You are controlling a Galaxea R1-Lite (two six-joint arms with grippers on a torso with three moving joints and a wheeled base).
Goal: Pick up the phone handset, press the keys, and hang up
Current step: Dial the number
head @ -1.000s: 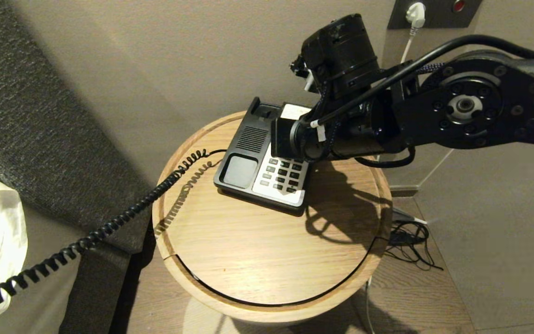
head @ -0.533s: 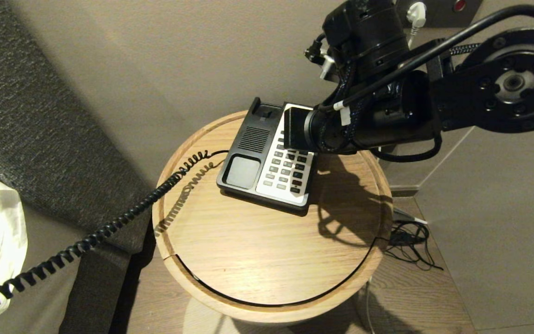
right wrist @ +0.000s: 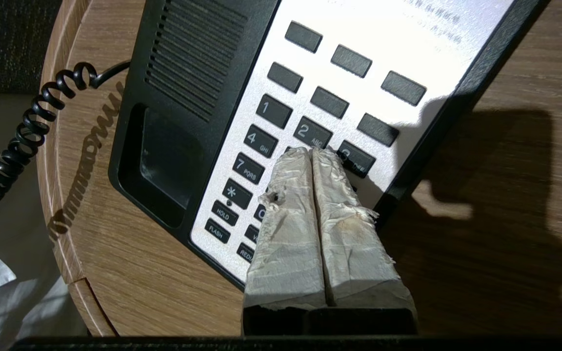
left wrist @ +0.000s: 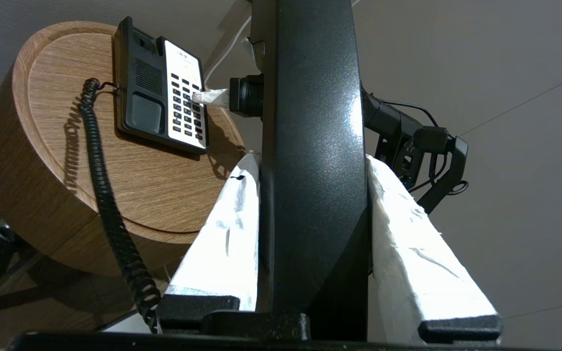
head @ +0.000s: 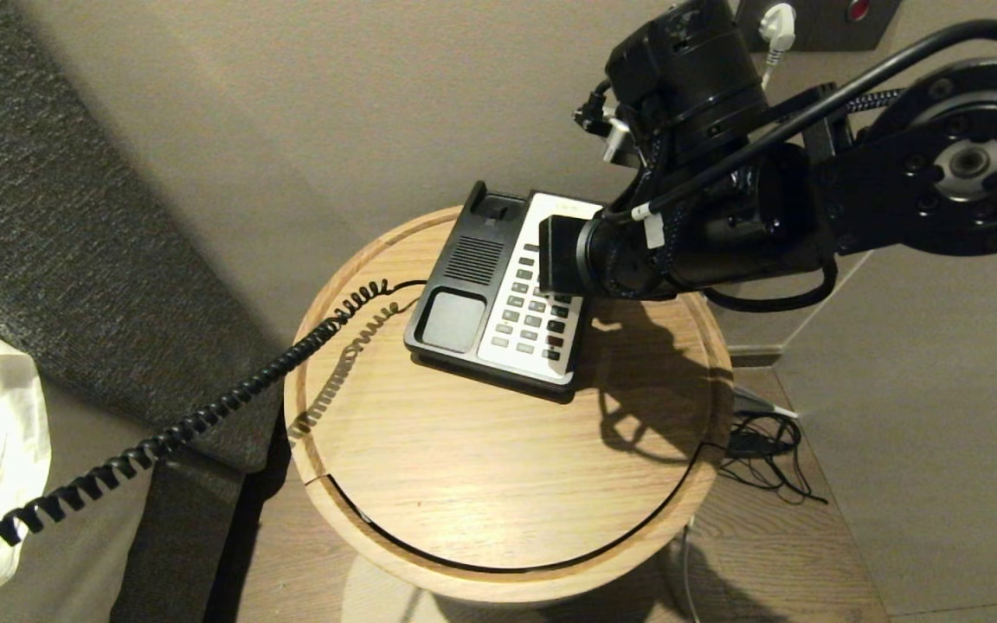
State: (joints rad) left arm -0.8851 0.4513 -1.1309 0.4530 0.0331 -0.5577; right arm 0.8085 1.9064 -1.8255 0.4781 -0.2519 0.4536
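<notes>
Above the keypad (right wrist: pixel 310 112), the right gripper (right wrist: pixel 312 152) — fingers pressed together — has lifted and shifted back across the keys, mid-dialling, while the left gripper (left wrist: pixel 310 161) pinches the phone handset (left wrist: pixel 312 146).

One phone base (head: pixel 498 298), one handset (left wrist: pixel 312 156), one coiled cord (head: pixel 204 415), one round table (head: pixel 498 484), two tools.

Your right arm (head: pixel 810 199) is matte black, with a round joint plate ringed by screws and black cables running along it. Both end effectors wear crumpled white wrapping on their fingers (right wrist: pixel 310 219), frayed at the edges.
</notes>
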